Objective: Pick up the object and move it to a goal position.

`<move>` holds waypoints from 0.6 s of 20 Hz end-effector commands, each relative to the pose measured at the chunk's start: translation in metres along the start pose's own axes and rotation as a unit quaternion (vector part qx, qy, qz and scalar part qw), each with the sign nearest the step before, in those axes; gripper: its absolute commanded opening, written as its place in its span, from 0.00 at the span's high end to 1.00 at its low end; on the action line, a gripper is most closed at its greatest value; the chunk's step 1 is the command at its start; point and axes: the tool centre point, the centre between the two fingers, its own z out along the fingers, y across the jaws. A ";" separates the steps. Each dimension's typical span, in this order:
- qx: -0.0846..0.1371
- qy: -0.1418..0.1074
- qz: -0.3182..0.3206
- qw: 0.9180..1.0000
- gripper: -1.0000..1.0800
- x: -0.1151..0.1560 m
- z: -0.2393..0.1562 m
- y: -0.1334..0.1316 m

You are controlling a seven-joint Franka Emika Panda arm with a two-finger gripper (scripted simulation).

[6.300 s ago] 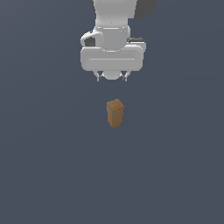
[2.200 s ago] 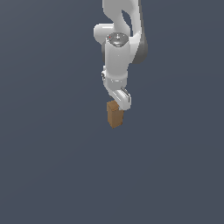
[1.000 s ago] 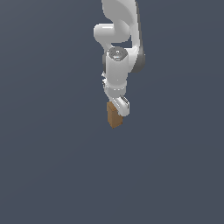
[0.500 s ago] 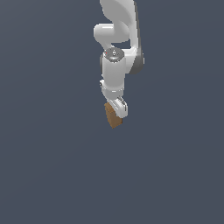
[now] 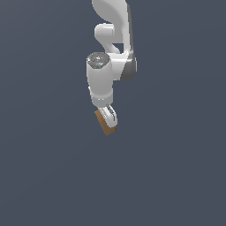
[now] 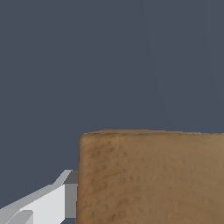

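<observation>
The orange-brown block (image 5: 104,124) is tilted and sits between the fingers of my white gripper (image 5: 108,118) near the middle of the exterior view. The gripper is shut on the block, and one finger (image 5: 110,115) covers part of it. The white arm comes down from the top of the view. In the wrist view the block (image 6: 151,177) fills the near part of the picture, with one white finger (image 6: 48,202) pressed against its side. The other finger is out of the picture.
A plain dark grey-blue surface (image 5: 176,167) lies all around the arm and block. No other objects show in either view.
The arm has swung toward the exterior view's left and lifted a little, carrying the block with it. The block, upright earlier, now tilts in the shut gripper.
</observation>
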 end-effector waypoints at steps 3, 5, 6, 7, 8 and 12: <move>0.004 0.002 0.000 1.000 1.00 0.037 -0.010 -0.013; 0.004 0.002 0.000 1.000 1.00 0.052 -0.013 -0.017; 0.004 0.002 0.000 1.000 1.00 0.059 -0.014 -0.020; 0.003 0.002 0.000 1.000 1.00 0.066 -0.015 -0.022; 0.003 0.002 0.000 1.000 1.00 0.073 -0.017 -0.024; 0.003 0.002 0.000 1.000 1.00 0.096 -0.021 -0.032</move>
